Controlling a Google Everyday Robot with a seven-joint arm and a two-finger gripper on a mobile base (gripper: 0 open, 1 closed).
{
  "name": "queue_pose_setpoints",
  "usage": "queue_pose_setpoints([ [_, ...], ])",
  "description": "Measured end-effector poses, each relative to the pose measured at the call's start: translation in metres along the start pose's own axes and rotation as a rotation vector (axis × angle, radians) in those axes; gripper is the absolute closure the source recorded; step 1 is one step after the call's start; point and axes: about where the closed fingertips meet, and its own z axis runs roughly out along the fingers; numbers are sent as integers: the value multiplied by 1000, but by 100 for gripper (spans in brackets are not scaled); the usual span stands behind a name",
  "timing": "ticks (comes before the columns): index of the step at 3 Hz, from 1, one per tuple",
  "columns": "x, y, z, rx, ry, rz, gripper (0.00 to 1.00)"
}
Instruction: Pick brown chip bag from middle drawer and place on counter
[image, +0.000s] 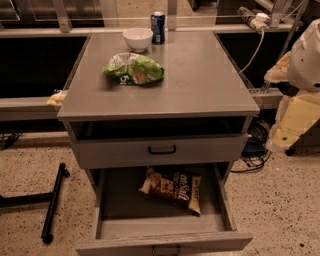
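2 chip bags (172, 186) (134, 69), 1 bowl (137, 38), 1 can (158, 27), 1 end effector (292, 125) at rt.

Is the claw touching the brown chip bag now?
Apart. The camera view shows the brown chip bag lying alone in the open middle drawer, while the claw hangs at the right, beside the counter, far from the bag.

The grey surface (200, 85) carries a green chip bag (134, 69) left of centre, with a white bowl (137, 38) and blue can (158, 27) side by side at its back edge. The claw (292, 125) hangs beyond its right side.
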Motion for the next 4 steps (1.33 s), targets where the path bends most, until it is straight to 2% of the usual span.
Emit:
queue_pose_setpoints([
  [1,4,2,21,16,-38,23,42],
  [2,15,20,87,-17,-112,72,65],
  [3,15,30,160,-46,-182,94,88],
  [4,18,36,232,-63,-236,153,100],
])
